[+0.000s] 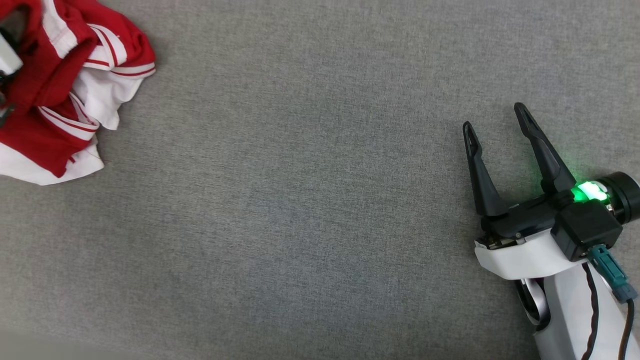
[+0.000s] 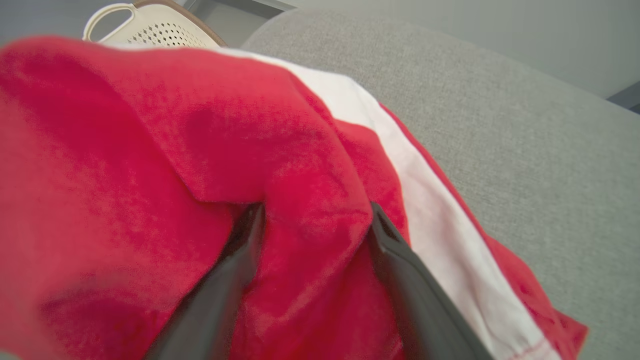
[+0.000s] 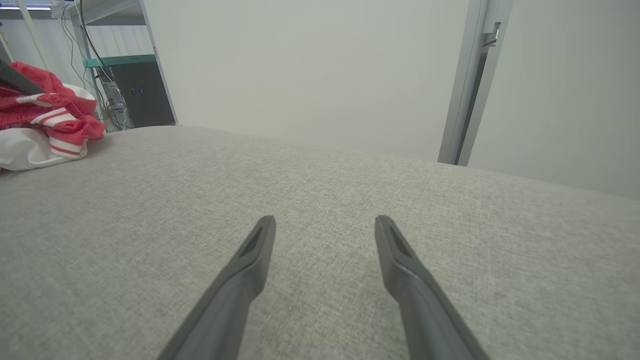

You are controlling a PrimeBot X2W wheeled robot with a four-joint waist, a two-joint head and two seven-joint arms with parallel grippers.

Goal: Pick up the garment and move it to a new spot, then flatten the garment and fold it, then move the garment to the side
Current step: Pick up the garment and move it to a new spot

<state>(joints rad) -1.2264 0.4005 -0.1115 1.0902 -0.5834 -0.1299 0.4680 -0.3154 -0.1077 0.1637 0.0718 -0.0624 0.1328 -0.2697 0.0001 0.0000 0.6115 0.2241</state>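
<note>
The garment [image 1: 55, 95], red with white panels and stripes, lies crumpled at the far left of the grey cloth surface [image 1: 310, 210]. In the left wrist view my left gripper [image 2: 316, 210] is pushed into the garment [image 2: 150, 150]. Its two dark fingers stand wide apart, and a raised red fold sits between them with their tips sunk in the cloth. A pale part of my left arm [image 1: 7, 57] shows at the picture's edge among the folds. My right gripper [image 1: 494, 116] hovers open and holds nothing at the right side, far from the garment [image 3: 50, 125], with only bare surface under it [image 3: 325, 220].
A cream perforated basket [image 2: 150, 27] stands beyond the garment, off the surface's edge. A shelf with cables and a dark box [image 3: 135, 95] is behind the far left corner. A door frame [image 3: 470, 85] and a pale wall lie past the far edge.
</note>
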